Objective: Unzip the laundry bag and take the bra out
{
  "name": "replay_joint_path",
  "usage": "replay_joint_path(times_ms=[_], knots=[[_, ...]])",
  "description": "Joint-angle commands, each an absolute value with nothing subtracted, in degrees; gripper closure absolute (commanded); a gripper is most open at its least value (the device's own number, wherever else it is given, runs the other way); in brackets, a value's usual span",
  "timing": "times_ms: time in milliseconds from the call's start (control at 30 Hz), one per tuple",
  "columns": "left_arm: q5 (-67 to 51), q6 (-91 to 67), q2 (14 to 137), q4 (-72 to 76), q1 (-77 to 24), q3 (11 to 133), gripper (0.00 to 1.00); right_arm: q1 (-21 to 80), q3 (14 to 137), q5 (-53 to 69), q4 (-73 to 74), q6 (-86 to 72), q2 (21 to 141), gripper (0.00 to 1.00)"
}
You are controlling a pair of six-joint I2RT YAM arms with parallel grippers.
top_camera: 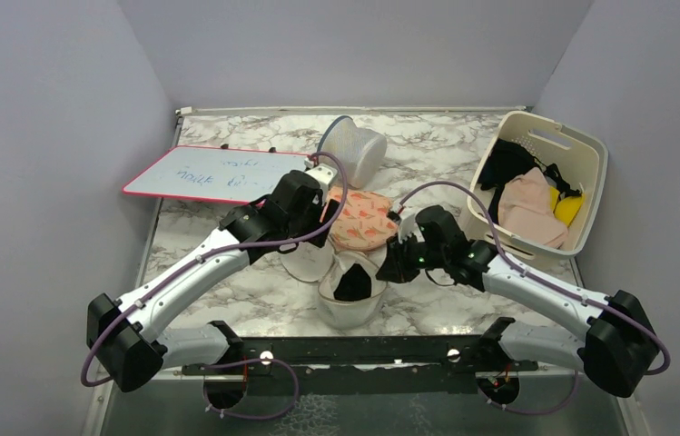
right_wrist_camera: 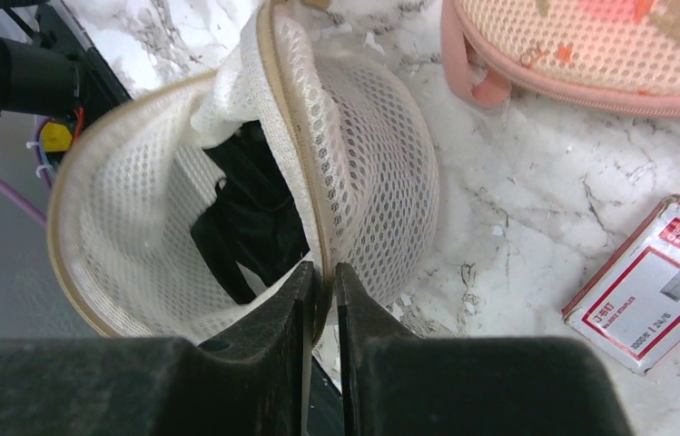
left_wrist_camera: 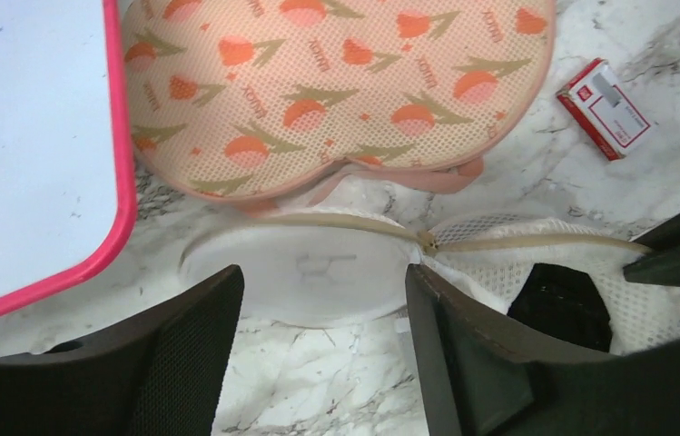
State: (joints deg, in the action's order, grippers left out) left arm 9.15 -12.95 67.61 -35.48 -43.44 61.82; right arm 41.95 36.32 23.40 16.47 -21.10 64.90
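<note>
We have the right gripper clamped on the rim of the laundry bag, the bra inside it; the left gripper hangs spread above its flap — if the thin mesh slips out, the mouth may fold over the bra

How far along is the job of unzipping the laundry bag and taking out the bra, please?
Done: the laundry bag is unzipped and gapes open. In hand: the right gripper pinches its zip edge, while the left gripper hangs open over its flap. Left: the bra lies inside, not yet removed.
</note>
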Motion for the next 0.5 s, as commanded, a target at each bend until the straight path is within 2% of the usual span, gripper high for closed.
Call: replay_joint_path(times_ms=[0,133,300,400,467], knots=[[12.0,-12.38,66.29,-38.27,-43.15,64.78,0.39,42.28,39.12,21.22,15.82,-19.81,62.62,0.88],[0.34,-12.78,64.7,-35.41,-43.15,62.25,0.41,42.23,39.55,21.47,15.66,-19.15,62.78,0.88],[-8.36,-16.56,63.41,-32.9,-43.54,55.09,0.42,42.25,39.68,21.88,15.02,-18.47,63.32,0.89],[-11.3,-19.05,62.13,-30.33,-44.12,50.67,0.3,42.28,39.57,22.34,14.24,-18.31,63.98,0.89],[-13.05,-20.54,62.84,-29.22,-44.56,48.64,0.27,42.32,39.65,22.87,13.83,-18.23,64.63,0.89]])
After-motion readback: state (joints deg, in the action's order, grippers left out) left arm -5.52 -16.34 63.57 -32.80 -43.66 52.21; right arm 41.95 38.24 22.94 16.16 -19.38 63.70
